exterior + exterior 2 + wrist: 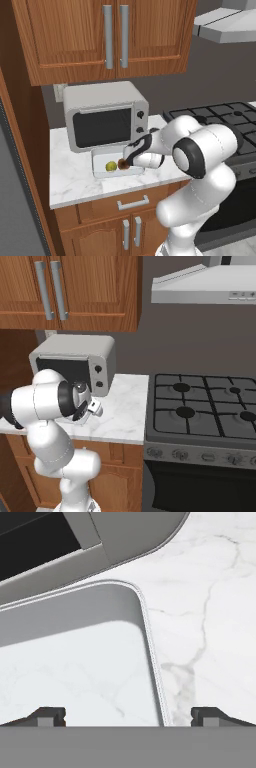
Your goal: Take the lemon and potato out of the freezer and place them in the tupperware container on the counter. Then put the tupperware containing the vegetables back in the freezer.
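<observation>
Claw [128, 714] is hanging spread, empty, straddling the tupperware container's [145, 612] wall; lemon [111, 166] and, I think, potato [123, 164] are sitting inside.

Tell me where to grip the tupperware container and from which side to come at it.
Grip the tupperware container by its right-hand low wall, coming straight down from above. That thin upright rim suits a pinch, one finger inside and one on the counter. The open gripper already straddles this edge, away from the lemon and potato, though I can't judge balance.

Hand [128, 714] low, fingers wide apart.
</observation>
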Controlling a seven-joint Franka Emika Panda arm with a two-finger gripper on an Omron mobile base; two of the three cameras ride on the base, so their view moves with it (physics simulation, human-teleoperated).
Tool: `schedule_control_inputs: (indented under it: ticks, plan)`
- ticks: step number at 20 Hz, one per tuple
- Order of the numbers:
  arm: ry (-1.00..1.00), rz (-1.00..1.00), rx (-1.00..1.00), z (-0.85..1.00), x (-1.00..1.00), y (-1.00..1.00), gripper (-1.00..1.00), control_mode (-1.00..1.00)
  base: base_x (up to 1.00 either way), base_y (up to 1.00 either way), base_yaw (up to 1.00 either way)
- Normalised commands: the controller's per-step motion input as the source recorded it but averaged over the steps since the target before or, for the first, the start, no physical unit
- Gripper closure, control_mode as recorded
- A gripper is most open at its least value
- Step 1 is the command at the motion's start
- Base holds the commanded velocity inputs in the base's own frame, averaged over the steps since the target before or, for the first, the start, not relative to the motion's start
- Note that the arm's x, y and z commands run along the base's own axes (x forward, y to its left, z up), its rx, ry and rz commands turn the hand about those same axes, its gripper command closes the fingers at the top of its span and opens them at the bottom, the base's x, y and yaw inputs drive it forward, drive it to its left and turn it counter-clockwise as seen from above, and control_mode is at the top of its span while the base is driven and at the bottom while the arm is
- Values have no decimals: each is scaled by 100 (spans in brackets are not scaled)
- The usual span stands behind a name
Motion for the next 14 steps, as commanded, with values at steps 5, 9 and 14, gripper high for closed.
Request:
schedule_control_inputs:
  ticks: [5, 9, 14]
  plan:
    - [2, 0, -1, -23, 2, 3, -100, -100, 0, 0, 0]
    - [1, 0, -1, -19, 1, 6, 100, -100, 0, 0, 0]
    - [0, 0, 0, -10, 0, 4, 100, -100, 0, 0, 0]
